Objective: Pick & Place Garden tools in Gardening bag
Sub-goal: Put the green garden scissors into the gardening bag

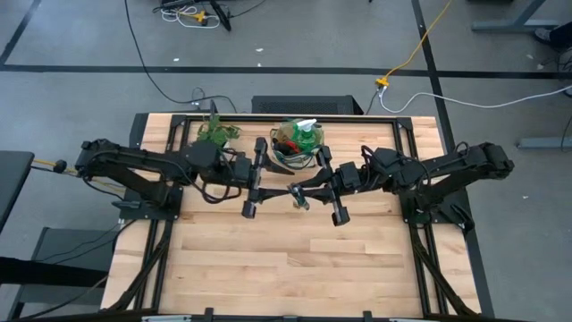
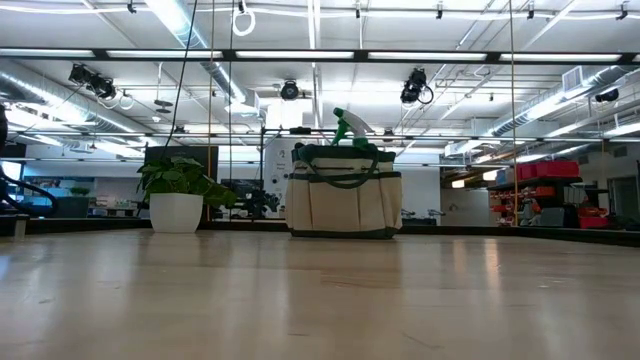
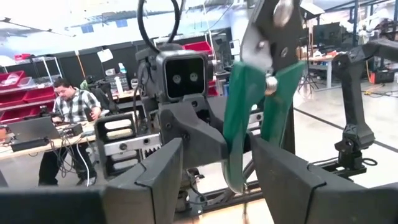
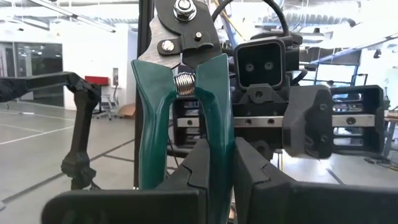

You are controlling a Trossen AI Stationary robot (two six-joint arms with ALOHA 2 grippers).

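The pruning shears (image 4: 180, 93), green-handled with steel blades, stand upright in mid-air over the table's middle (image 1: 301, 199). My right gripper (image 4: 231, 168) is shut on them, reaching in from the right (image 1: 311, 191). My left gripper (image 3: 230, 180) faces it from the left (image 1: 281, 188), open, with the shears' handles (image 3: 249, 118) between its fingers. The gardening bag (image 1: 298, 148) (image 2: 343, 200) stands on its base at the table's far middle. A green spray bottle (image 2: 350, 128) and a red-headed tool (image 1: 282, 140) stick out of it. My left gripper's fingers (image 3: 165, 177) stand on either side of the shears' handle ends; whether they touch, I cannot tell. My right gripper pinches one green handle (image 4: 219, 134) between its two fingers, below the spring. The fingers come about level from the table's right and lie across the handle. The shears stand upright, blades up, clear of the table, and the other handle (image 4: 149, 130) is free.
A leafy potted plant (image 1: 217, 132) (image 2: 180, 190) stands left of the bag at the far edge. The wooden tabletop (image 1: 295, 259) spreads out toward the near edge. In the left wrist view a person (image 3: 68, 112) sits at a desk beyond the table.
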